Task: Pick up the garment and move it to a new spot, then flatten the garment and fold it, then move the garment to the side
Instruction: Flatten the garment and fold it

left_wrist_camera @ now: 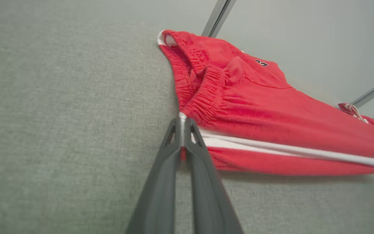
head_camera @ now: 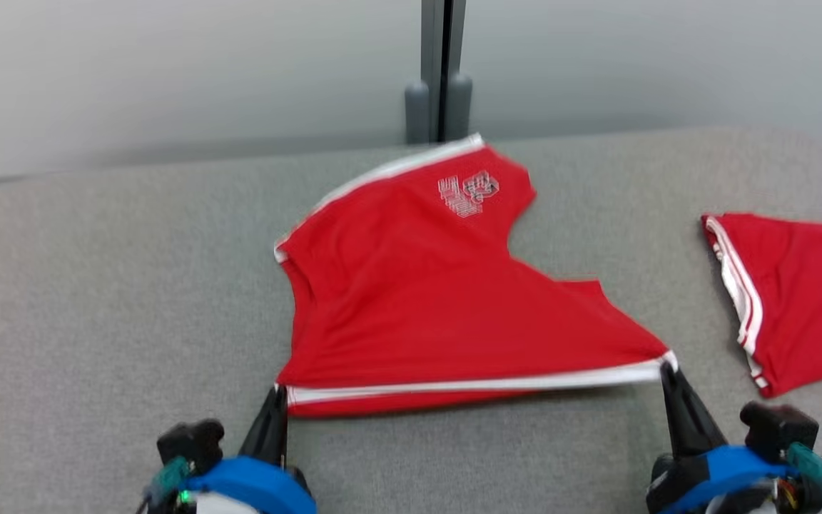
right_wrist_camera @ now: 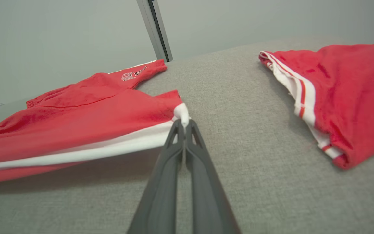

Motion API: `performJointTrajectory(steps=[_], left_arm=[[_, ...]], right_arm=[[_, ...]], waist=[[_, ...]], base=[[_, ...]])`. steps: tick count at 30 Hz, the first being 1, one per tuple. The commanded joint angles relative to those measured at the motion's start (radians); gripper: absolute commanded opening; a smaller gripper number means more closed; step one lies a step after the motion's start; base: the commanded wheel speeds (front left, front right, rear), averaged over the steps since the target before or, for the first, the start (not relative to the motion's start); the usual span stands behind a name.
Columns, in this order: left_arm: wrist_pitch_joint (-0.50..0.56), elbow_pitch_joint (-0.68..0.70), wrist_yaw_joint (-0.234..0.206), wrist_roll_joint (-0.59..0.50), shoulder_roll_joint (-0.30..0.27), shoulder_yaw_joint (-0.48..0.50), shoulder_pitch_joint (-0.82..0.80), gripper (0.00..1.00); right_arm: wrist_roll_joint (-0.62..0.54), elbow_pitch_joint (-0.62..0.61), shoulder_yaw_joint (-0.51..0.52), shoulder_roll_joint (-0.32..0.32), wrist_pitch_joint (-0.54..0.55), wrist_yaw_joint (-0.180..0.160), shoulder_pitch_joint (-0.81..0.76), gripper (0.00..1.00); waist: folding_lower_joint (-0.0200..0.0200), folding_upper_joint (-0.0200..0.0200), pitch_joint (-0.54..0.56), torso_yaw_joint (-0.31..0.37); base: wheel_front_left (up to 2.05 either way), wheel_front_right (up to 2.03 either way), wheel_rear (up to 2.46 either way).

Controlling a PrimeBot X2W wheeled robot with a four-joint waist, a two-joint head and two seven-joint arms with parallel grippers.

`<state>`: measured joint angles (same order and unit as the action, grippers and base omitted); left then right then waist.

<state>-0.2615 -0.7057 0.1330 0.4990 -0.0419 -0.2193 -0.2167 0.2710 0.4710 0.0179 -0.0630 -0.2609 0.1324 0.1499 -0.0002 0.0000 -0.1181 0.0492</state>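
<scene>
The red shorts [head_camera: 418,300] lie mid-way across the grey bench [head_camera: 97,285], with the striped near edge stretched taut. Left gripper [head_camera: 280,394]: jaws clamped on the waistband corner. Right gripper [head_camera: 666,370]: jaws clamped on the white hem corner. A second red garment [head_camera: 803,293] lies apart to the right.

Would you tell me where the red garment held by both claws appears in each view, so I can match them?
Head view: red garment centre, its striped edge stretched between left claw and right claw.
Left wrist view: red garment upper right, running off the right edge.
Right wrist view: red garment left half.
Shared landmark: grey post at the back.
</scene>
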Motion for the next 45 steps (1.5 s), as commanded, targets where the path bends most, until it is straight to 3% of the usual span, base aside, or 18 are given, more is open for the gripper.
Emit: performJointTrajectory(steps=[1, 10, 17, 26, 30, 38, 45], left_arm=[[-0.005, 0.007, -0.005, 0.019, -0.017, 0.009, 0.043, 0.00], [-0.005, 0.093, -0.005, -0.015, -0.018, 0.023, 0.173, 0.00], [-0.005, 0.186, -0.005, -0.026, -0.016, 0.010, 0.146, 0.00], [-0.005, 0.214, -0.007, -0.020, -0.011, -0.055, -0.035, 0.00], [-0.005, 0.226, -0.035, -0.031, -0.011, -0.076, -0.144, 0.00], [-0.005, 0.214, -0.087, 0.030, -0.010, -0.122, -0.316, 0.00], [-0.005, 0.162, -0.097, 0.097, -0.009, -0.184, -0.434, 0.00]], right_arm=[[0.003, -0.007, 0.009, -0.006, -0.006, -0.003, -0.048, 0.00], [0.033, -0.088, 0.009, 0.001, -0.006, -0.003, -0.161, 0.00], [0.025, -0.124, 0.046, 0.001, -0.006, -0.003, -0.105, 0.00], [-0.007, -0.067, 0.032, -0.036, -0.006, -0.002, 0.130, 0.00], [-0.025, -0.035, 0.031, -0.068, -0.006, -0.002, 0.290, 0.00], [-0.105, 0.110, -0.001, -0.120, -0.005, -0.002, 0.556, 0.00], [-0.190, 0.252, 0.014, -0.155, -0.005, -0.002, 0.731, 0.00]], waist=[[0.0002, 0.0000, 0.048, 0.016], [0.0002, 0.0000, 0.130, -0.023], [0.0002, 0.0000, 0.104, -0.064], [0.0002, 0.0000, -0.036, -0.120], [0.0002, 0.0000, -0.122, -0.153], [0.0002, 0.0000, -0.263, -0.208], [0.0002, 0.0000, -0.345, -0.249]], base=[[0.00, 0.00, 0.00], [0.00, 0.00, 0.00], [0.00, 0.00, 0.00], [0.00, 0.00, 0.00], [0.00, 0.00, 0.00], [0.00, 0.00, 0.00], [0.00, 0.00, 0.00]])
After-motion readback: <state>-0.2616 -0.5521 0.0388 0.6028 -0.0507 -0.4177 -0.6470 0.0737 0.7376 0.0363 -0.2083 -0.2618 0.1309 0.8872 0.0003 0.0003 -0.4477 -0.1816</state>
